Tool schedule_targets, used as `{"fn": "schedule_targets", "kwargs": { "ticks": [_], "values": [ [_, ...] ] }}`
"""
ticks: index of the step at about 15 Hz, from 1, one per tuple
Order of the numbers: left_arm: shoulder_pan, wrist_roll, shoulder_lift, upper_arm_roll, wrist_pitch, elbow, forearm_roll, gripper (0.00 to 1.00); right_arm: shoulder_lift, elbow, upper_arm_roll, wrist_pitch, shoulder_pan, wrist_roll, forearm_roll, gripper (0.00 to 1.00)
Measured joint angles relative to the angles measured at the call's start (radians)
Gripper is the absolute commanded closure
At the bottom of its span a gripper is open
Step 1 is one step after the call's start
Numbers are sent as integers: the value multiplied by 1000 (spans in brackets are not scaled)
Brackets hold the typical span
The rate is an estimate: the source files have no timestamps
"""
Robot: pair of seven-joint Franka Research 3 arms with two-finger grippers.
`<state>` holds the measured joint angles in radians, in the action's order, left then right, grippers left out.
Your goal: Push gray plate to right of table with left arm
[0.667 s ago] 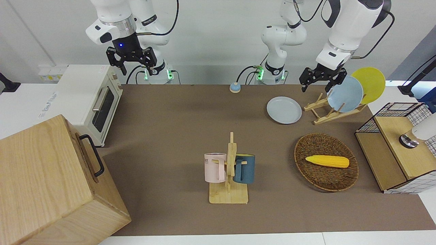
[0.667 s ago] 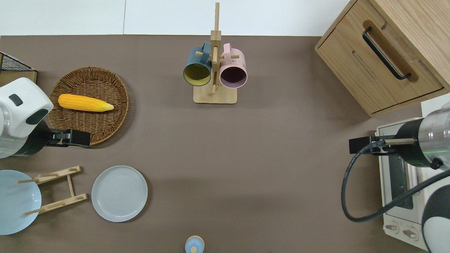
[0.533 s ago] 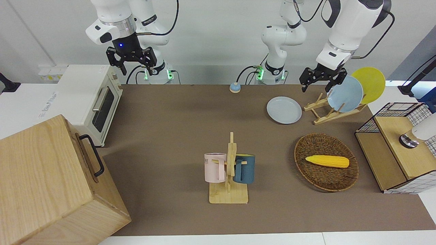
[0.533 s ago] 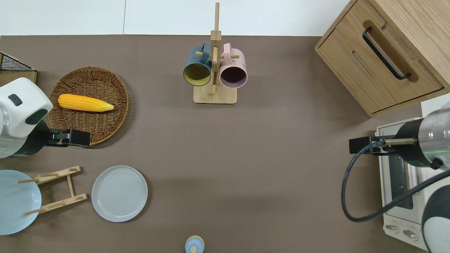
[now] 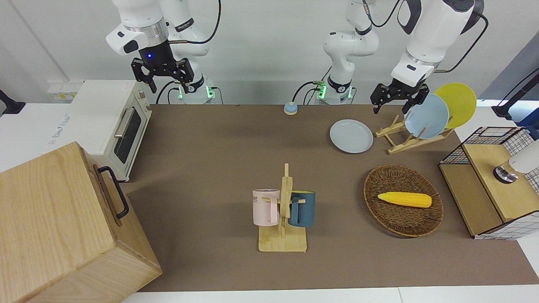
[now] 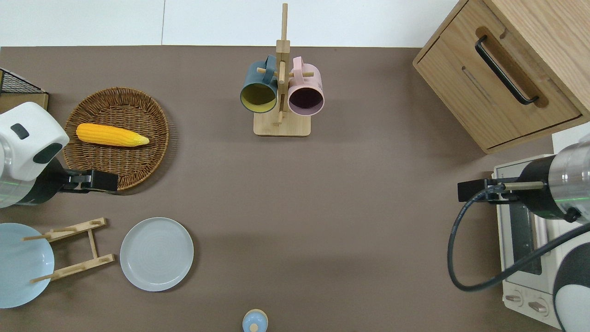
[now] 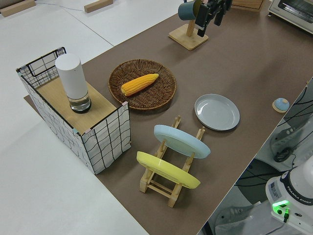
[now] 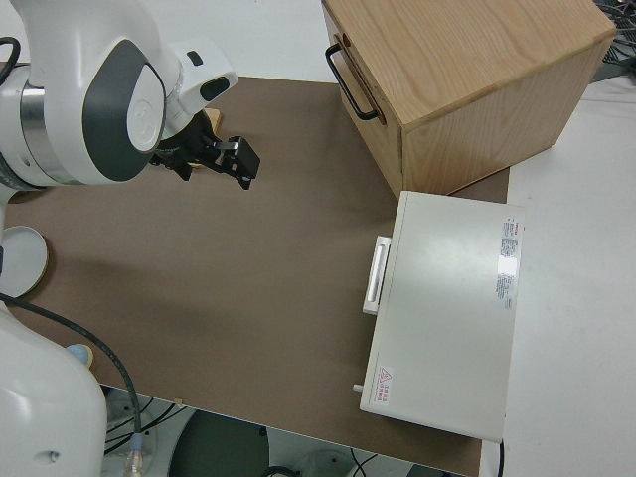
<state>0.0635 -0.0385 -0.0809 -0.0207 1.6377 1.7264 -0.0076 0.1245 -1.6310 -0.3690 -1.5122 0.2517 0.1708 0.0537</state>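
Gray plate (image 6: 156, 254) lies flat on the table (image 6: 359, 221), toward the left arm's end and on the side near the robots, just beside a wooden plate rack (image 6: 73, 249) but not touching it. The rack holds a light-blue plate (image 5: 426, 116) and a yellow plate (image 5: 457, 103) on edge, the yellow one nearer the table's end. Left gripper (image 5: 396, 101) hangs up in the air, fingers apart and pointing down, holding nothing; from above it sits over the rim of the wicker basket (image 6: 115, 138) where that faces the robots, clear of the gray plate. The basket is farther from the robots than the plate and carries a corn cob (image 6: 112, 134). Mid-table, farther out, a wooden mug tree (image 6: 281, 92) bears a pink mug (image 5: 265, 206) and a dark blue mug (image 5: 302, 208). A small blue knob-shaped object (image 5: 290, 108) rests near the table edge closest to the robots. At the right arm's end stand a white toaster oven (image 5: 109, 122) and a wooden drawer box (image 5: 63, 227). Right arm is parked, its gripper (image 5: 162, 78) open and empty.
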Motion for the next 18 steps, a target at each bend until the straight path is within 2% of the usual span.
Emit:
{"fn": "schedule_targets", "kwargs": {
  "ticks": [4,7,10,14,18],
  "values": [
    [-9,0,3,-4,-26,16,0,11,0,0,0,0,0,0,0,5],
    [-47,0,7,-6,-26,115,-9,11,0,0,0,0,0,0,0,5],
    [-62,0,-30,-6,65,278,-11,11,0,0,0,0,0,0,0,5],
    [-111,65,-73,-6,158,404,-11,15,0,0,0,0,0,0,0,5],
    [-134,87,-77,-6,281,545,-11,15,0,0,0,0,0,0,0,5]
  ]
}}
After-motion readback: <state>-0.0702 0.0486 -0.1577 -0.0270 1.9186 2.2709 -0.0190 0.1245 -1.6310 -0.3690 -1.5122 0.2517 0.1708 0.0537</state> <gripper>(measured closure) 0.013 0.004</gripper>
